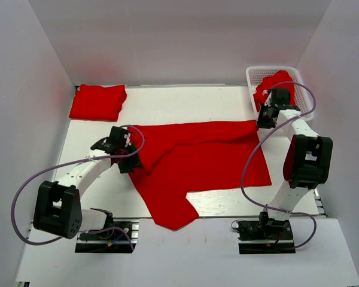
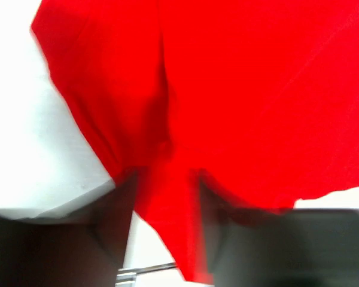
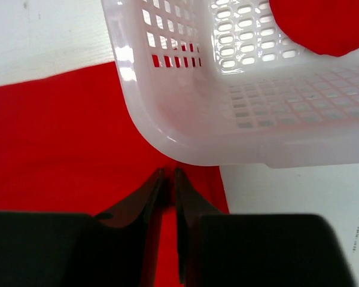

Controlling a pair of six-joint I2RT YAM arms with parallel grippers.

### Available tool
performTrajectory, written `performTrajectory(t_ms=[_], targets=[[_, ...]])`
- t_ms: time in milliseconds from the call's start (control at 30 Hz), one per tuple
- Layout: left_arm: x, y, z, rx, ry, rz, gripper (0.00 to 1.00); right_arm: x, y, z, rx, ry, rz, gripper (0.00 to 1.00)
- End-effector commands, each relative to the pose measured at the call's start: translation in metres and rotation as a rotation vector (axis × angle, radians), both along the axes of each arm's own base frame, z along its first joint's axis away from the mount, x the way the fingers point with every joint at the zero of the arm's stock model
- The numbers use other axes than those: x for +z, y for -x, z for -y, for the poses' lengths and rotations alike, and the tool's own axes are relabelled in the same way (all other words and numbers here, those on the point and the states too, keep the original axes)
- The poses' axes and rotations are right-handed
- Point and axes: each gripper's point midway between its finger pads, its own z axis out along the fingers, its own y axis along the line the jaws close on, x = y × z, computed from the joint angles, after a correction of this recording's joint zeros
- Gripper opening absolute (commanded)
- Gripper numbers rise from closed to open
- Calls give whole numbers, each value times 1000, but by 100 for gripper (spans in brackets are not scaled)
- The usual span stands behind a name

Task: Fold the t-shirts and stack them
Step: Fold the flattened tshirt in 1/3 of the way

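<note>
Noting left gripper (image 2: 164, 179) parted, fold of spread t-shirt (image 1: 209, 161) between its fingers, cloth running ahead and to its right. Finding right gripper (image 3: 169, 173) parted by a slit only, over same shirt's corner; basket (image 3: 185, 119) just ahead, holding another t-shirt (image 3: 323, 24). Well beyond left gripper, folded t-shirt (image 1: 97, 101).
</note>
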Motion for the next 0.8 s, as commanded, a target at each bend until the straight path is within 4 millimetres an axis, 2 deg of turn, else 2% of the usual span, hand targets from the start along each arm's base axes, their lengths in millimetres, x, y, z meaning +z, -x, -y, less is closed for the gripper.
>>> performTrajectory(t_ms=[0,67,100,133,233,300,333,400,433,500,600,633,733,767], targets=[[19,1,-1,-19,-8,29,64,15,-3,8,-41,20,49,20],[27,-5,-4,-7,-28,45,79,18,-1,7,-42,18,51,21],[30,-5,-5,-17,-33,49,94,20,0,6,-45,16,55,22],[34,-6,-7,-22,-45,60,100,21,-2,11,-59,40,65,28],[46,-14,-9,-11,-58,90,100,26,-1,11,-53,42,75,41],[50,-18,-10,-15,-67,108,100,32,0,9,-43,36,90,45],[60,-25,-8,-14,-60,134,100,31,1,9,-41,39,86,51],[62,-31,-9,-16,-74,138,100,37,3,8,-33,43,97,57],[68,-40,-9,-7,-80,166,100,39,4,2,-3,27,101,90],[74,-52,-5,-5,-71,200,100,39,7,-3,15,26,101,90],[86,-87,9,-24,-27,284,100,47,13,-19,76,-8,127,90],[74,-95,13,-51,-34,262,100,48,14,-24,96,-15,133,90],[72,-121,23,-77,-24,284,100,49,21,-47,166,-71,134,90],[61,-129,26,-93,-27,255,100,44,27,-63,206,-87,123,90]])
